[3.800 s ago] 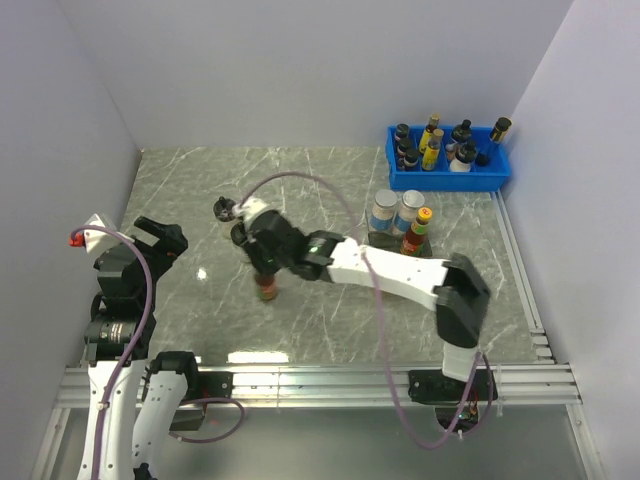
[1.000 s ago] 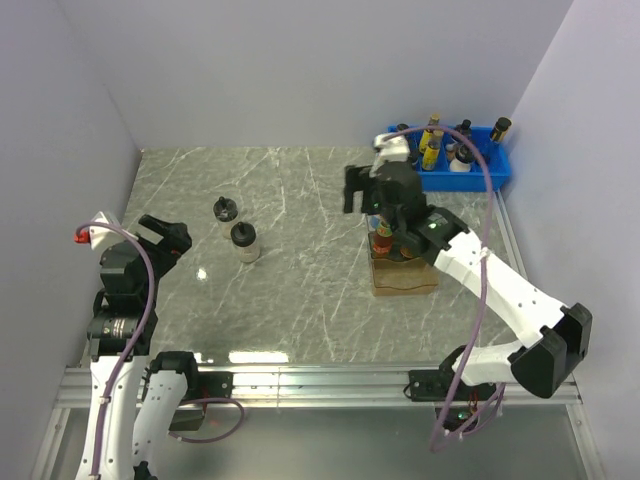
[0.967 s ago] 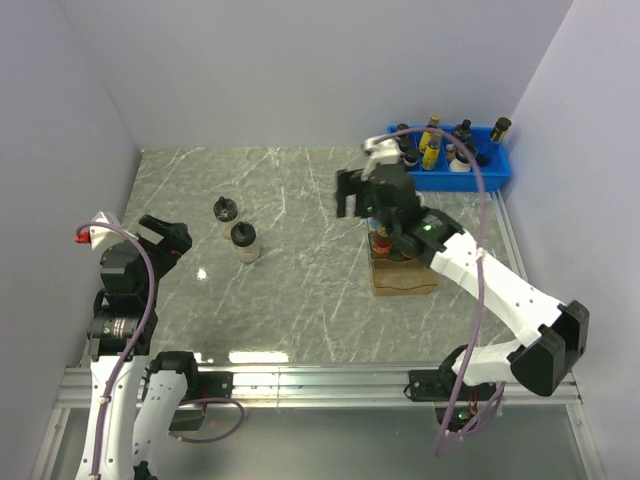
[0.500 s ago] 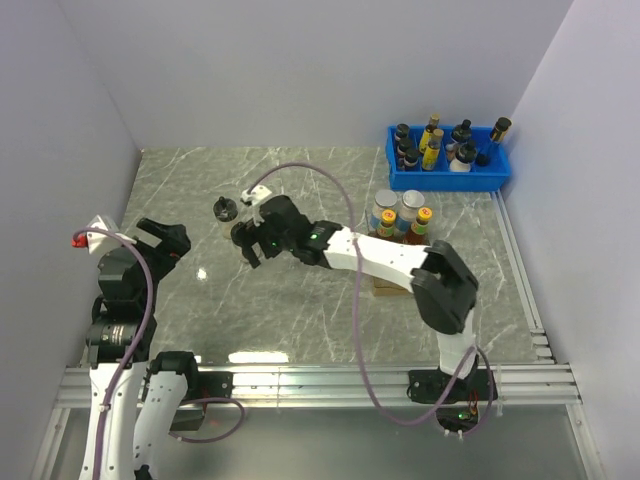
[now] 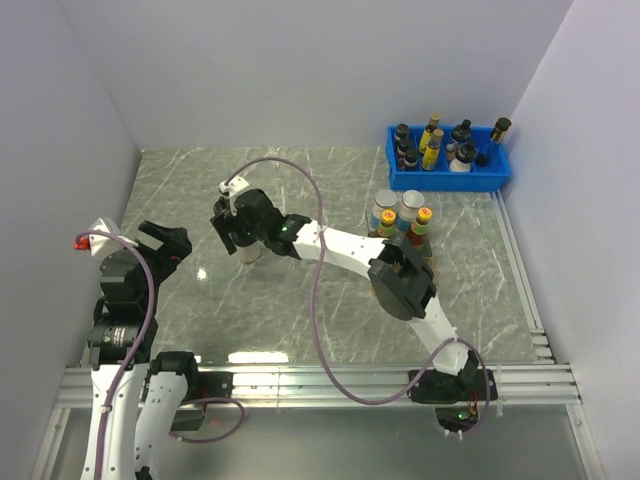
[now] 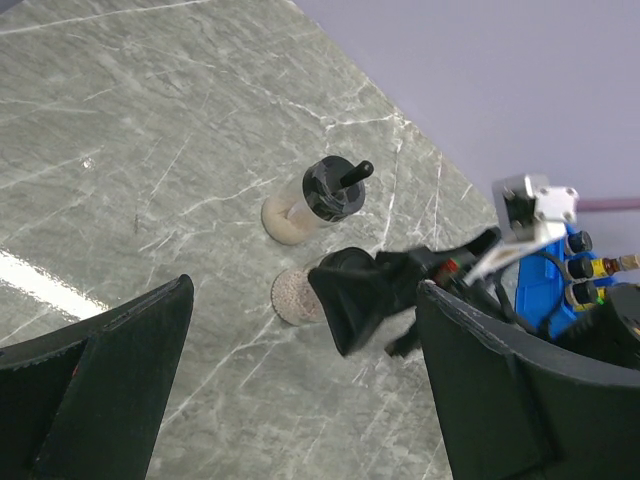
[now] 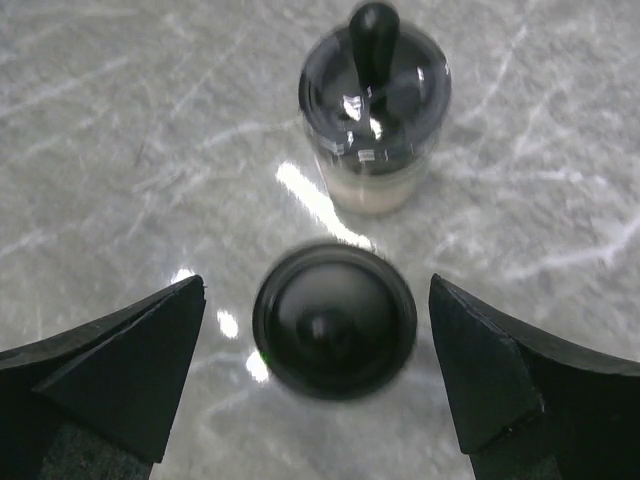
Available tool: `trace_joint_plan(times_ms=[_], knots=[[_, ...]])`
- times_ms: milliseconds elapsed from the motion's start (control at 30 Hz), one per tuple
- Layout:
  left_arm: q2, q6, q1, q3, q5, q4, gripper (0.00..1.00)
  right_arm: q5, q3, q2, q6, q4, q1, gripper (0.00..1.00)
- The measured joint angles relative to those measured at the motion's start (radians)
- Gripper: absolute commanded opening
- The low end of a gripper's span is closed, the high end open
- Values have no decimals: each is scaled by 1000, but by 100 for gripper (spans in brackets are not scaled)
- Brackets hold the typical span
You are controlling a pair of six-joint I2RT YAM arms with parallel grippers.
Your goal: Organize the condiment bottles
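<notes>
Jaws wide, empty, both: right gripper (image 7: 318,290) hovers over small black-capped clear bottle (image 7: 334,322); left gripper (image 6: 305,300) apart. Step: pickup. Next, you lower, centre, close.

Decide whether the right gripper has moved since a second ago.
Yes. The right gripper has swung left, away from the blue bin, to above the black-capped bottle.
</notes>
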Motion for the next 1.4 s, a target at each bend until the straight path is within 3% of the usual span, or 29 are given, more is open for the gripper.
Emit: trace_joint_plan(times_ms=[133,367,467,500,567,667,833,1000,1200,1400], knots=[[0,0,0,-1,0,-1,99,34,111,86,3,-29,-1,96],[2,1,0,-7,0,0,99,74,119,105,24,-65,-9,78],[5,0,0,-13,3,0,99,76,91,96,38,-44,-13,55],[6,0,0,-13,6,2,99,80,70,84,36,-26,-14,38],[8,0,0,-13,9,4,99,84,25,57,44,-12,-18,15],[10,-1,0,-13,12,4,99,87,-40,8,52,-9,-21,0],[11,0,0,-13,15,5,99,94,-238,-169,76,-43,-23,0],[30,0,0,-13,26,13,100,134,-488,-498,111,-68,-23,0],[63,0,0,-13,29,39,99,297,-751,-938,182,-125,-28,0],[99,-4,0,-13,45,68,99,410,-968,-1184,303,-240,-114,0]])
